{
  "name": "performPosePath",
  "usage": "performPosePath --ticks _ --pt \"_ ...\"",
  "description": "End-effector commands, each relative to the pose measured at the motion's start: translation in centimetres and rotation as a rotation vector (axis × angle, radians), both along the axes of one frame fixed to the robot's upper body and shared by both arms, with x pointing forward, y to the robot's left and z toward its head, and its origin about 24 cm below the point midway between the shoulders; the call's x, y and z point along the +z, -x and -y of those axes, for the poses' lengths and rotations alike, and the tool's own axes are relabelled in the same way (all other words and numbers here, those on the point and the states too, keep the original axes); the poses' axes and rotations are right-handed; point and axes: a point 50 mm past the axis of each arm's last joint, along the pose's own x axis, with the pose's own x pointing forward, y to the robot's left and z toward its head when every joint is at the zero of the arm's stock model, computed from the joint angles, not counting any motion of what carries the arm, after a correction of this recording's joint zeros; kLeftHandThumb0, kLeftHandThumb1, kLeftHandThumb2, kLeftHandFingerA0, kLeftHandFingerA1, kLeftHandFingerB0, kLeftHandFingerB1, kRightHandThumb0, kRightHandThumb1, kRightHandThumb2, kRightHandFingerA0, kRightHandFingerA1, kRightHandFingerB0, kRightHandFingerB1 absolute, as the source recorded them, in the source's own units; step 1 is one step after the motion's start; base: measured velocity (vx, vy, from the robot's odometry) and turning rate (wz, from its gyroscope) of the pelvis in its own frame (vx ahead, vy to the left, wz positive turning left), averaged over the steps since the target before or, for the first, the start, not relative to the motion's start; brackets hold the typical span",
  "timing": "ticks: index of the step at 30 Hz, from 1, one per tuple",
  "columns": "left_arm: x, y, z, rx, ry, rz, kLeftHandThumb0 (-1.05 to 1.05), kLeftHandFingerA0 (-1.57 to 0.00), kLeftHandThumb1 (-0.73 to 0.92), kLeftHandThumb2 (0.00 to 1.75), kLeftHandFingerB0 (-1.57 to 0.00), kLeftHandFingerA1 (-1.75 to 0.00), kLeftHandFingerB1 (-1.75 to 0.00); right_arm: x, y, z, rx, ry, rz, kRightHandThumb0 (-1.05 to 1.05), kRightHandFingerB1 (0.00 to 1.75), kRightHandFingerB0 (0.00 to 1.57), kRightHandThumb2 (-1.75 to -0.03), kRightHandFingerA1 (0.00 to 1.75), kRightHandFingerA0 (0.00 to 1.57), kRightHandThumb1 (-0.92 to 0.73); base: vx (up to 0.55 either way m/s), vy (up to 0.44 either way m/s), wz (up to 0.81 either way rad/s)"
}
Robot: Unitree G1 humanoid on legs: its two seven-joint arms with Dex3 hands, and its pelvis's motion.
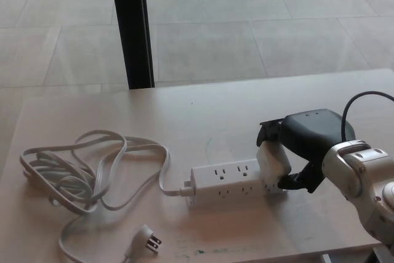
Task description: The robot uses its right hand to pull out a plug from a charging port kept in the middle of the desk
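While my right hand (301, 149) is clamped on it, I see the white blocky plug (273, 163) at the right end of the power strip (225, 182).

Pale desk (234, 115) surface bare behind. Black upright post (131, 26) stands beyond the desk's far edge, left of centre. Grey tiled floor (258, 16) extends past the desk behind the post.

white plug (273, 163) seated in white power strip (225, 180), mid-desk
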Motion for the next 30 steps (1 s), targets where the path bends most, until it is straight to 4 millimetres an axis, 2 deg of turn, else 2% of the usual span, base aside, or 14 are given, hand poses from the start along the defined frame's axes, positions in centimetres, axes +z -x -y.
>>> performPosePath --ticks 1,4,5,6,8,9,10,16,17,19,20,23,28,30 --pt "0.4 0.0 -0.3 0.005 -0.015 0.022 -0.93 -0.63 0.91 0.85 -0.2 -0.55 -0.38 0.0 -0.2 0.3 -0.04 0.018 0.093 -0.29 1.25 0.75 -0.9 1.75 0.88 -0.63 0.0 0.0 0.0" --pt "0.3 0.2 -0.3 0.006 -0.012 0.019 -0.95 -0.62 0.92 0.83 -0.18 -0.54 -0.36 0.1 -0.2 0.3 -0.04 -0.002 0.104 -0.28 1.62 0.7 -0.99 1.75 0.87 -0.59 0.0 0.0 0.0" --pt "0.3 0.2 -0.3 0.006 -0.011 0.017 -0.9 -0.54 0.85 1.21 -0.15 -0.59 -0.46 0.1 -0.3 0.3 -0.04 0.001 0.103 -0.28 1.63 0.71 -0.99 1.75 0.86 -0.59 0.0 0.0 0.0" --pt "0.3 0.1 -0.4 0.009 -0.011 0.015 -0.94 -0.62 0.92 0.84 -0.18 -0.53 -0.36 0.3 -0.3 0.3 -0.044 -0.007 0.108 -0.29 1.55 0.74 -0.96 1.75 0.88 -0.63 0.0 0.0 0.0" --pt "0.4 0.0 -0.4 0.001 -0.019 0.012 -0.92 -0.62 0.92 0.84 -0.19 -0.53 -0.36 0.3 -0.4 0.3 -0.047 -0.006 0.112 -0.31 1.54 0.73 -0.92 1.75 0.87 -0.65 0.0 0.0 0.0" --pt "0.3 0.0 -0.4 0.012 -0.02 0.012 -0.88 -0.54 0.84 1.2 -0.16 -0.59 -0.46 0.4 -0.5 0.3 -0.048 0.002 0.108 -0.32 1.54 0.73 -0.91 1.75 0.87 -0.67 0.0 0.0 0.0" --pt "0.3 0.0 -0.4 0.012 -0.016 0.014 -0.94 -0.62 0.92 0.84 -0.18 -0.53 -0.35 0.6 -0.5 0.3 -0.04 0.004 0.115 -0.35 1.53 0.74 -0.86 1.75 0.89 -0.72 0.0 0.0 0.0" --pt "0.4 0.0 -0.4 0.008 -0.013 0.02 -0.93 -0.66 0.92 0.83 -0.22 -0.55 -0.36 2.3 -1.4 0.4 -0.052 -0.029 0.119 -0.35 1.43 0.76 -0.89 1.74 0.88 -0.65 0.0 0.0 0.0" --pt "0.5 -0.2 -0.4 0.0 -0.017 0.021 -0.92 -0.64 0.92 0.83 -0.18 -0.55 -0.36 3.3 -1.7 0.6 -0.068 -0.058 0.124 -0.29 1.14 0.83 -0.98 1.66 0.91 -0.6 0.0 0.0 0.0" --pt "0.5 -0.1 -0.4 -0.002 -0.016 0.02 -0.93 -0.63 0.92 0.84 -0.19 -0.54 -0.37 3.6 -1.8 0.6 -0.073 -0.067 0.121 -0.29 1.03 0.82 -0.99 1.62 0.91 -0.62 0.0 0.0 0.0" --pt "0.5 0.0 -0.5 0.0 -0.015 0.019 -0.92 -0.65 0.92 0.83 -0.2 -0.55 -0.36 4.3 -2.0 0.7 -0.086 -0.084 0.11 -0.31 0.79 0.78 -0.98 1.61 0.87 -0.66 0.0 0.0 0.0" --pt "0.5 0.0 -0.5 0.001 -0.014 0.013 -0.93 -0.65 0.91 0.84 -0.19 -0.54 -0.36 6.0 -2.5 0.9 -0.095 -0.111 0.095 -0.33 0.74 0.77 -0.9 1.48 0.87 -0.69 0.0 0.0 0.0" --pt "0.6 0.0 -0.6 0.01 -0.014 0.017 -0.91 -0.66 0.92 0.83 -0.18 -0.53 -0.33 8.0 -2.9 1.1 -0.087 -0.14 0.112 -0.37 0.93 0.8 -0.83 1.57 0.88 -0.69 0.0 0.0 0.01" --pt "0.6 -0.1 -0.6 0.011 -0.016 0.014 -0.93 -0.64 0.92 0.83 -0.19 -0.54 -0.35 9.0 -3.0 1.2 -0.069 -0.142 0.125 -0.36 1.24 0.85 -1.03 1.7 0.92 -0.59 0.0 0.0 0.0"
